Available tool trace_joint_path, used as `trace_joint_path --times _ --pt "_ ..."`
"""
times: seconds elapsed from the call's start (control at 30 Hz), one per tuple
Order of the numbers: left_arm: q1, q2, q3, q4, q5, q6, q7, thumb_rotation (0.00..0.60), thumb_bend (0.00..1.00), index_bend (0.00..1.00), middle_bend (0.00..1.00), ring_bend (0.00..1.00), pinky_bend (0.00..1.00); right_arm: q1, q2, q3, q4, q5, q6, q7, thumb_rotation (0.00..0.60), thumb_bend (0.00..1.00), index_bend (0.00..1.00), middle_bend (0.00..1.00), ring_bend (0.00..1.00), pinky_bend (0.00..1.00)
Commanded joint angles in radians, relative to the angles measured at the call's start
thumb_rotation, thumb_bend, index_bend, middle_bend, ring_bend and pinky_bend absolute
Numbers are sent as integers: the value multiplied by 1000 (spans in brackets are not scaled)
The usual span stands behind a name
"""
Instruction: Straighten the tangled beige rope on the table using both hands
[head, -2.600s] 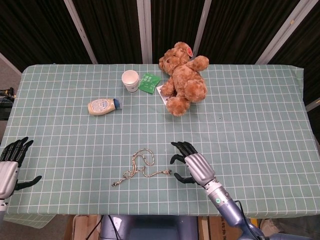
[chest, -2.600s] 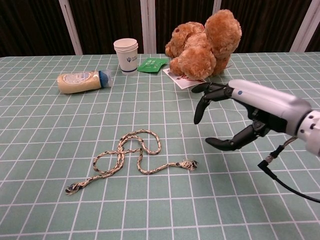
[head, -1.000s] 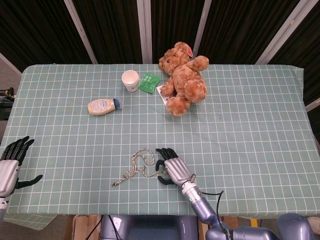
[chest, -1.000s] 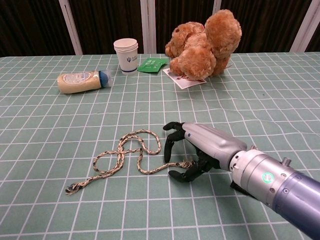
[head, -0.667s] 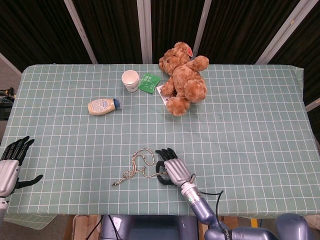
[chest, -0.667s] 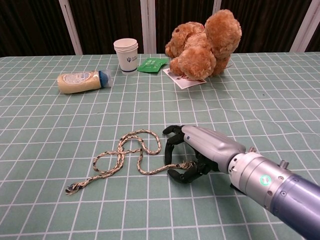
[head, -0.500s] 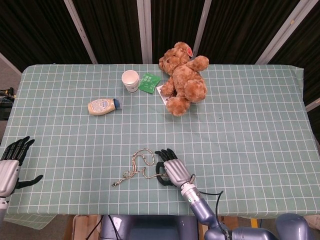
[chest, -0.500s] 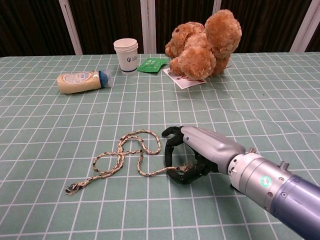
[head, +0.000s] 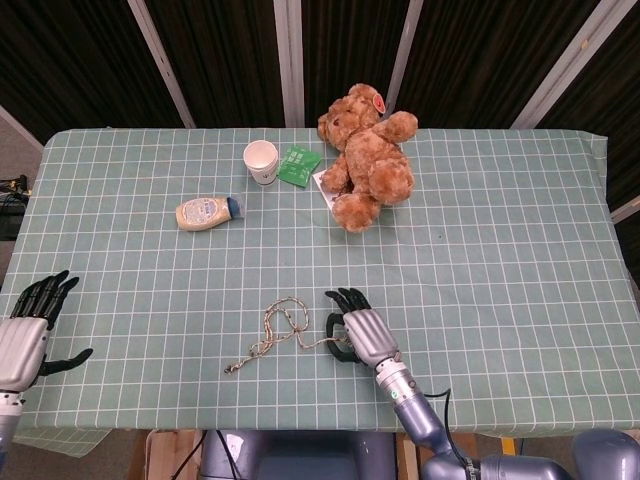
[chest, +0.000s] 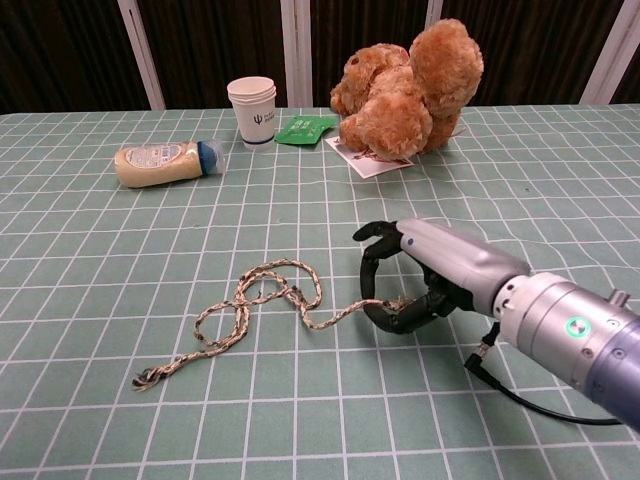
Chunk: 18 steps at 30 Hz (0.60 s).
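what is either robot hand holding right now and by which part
The right robot hand holds the rope by its frayed right end, pinched at the fingertips. The left robot hand holds nothing, its fingers spread, above the table's left edge.

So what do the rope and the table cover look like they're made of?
Rope: braided fibre, probably cotton or a synthetic, matte beige with dark flecks and a frayed end. Table cover: thin cloth or vinyl, green with a white grid, matte; which one is unclear.

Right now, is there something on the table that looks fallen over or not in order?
Yes. The squeeze bottle lies on its side instead of standing. The teddy bear sprawls over a white card. The beige rope is looped and crossed over itself, one end pinched in the right hand.
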Motion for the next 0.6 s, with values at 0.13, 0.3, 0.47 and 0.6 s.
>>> trace_joint_path --times 0.13,0.3,0.47,0.6 --pt "-39 19 -5 -51 1 -55 58 600 141 118 0 0 0 -8 39 9 -29 8 14 -1 600 449 594 141 0 0" --pt "-90 31 3 -77 42 -121 116 600 205 214 0 0 0 -13 64 13 -49 16 23 -2 600 449 598 141 0 0" --pt "-154 32 19 -68 121 -194 165 600 228 341 9 0 0 -16 80 16 -63 23 30 -5 600 449 598 141 0 0" --pt "-226 9 29 -38 211 -260 204 600 230 373 31 0 0 -17 92 17 -76 29 35 -10 600 449 598 141 0 0"
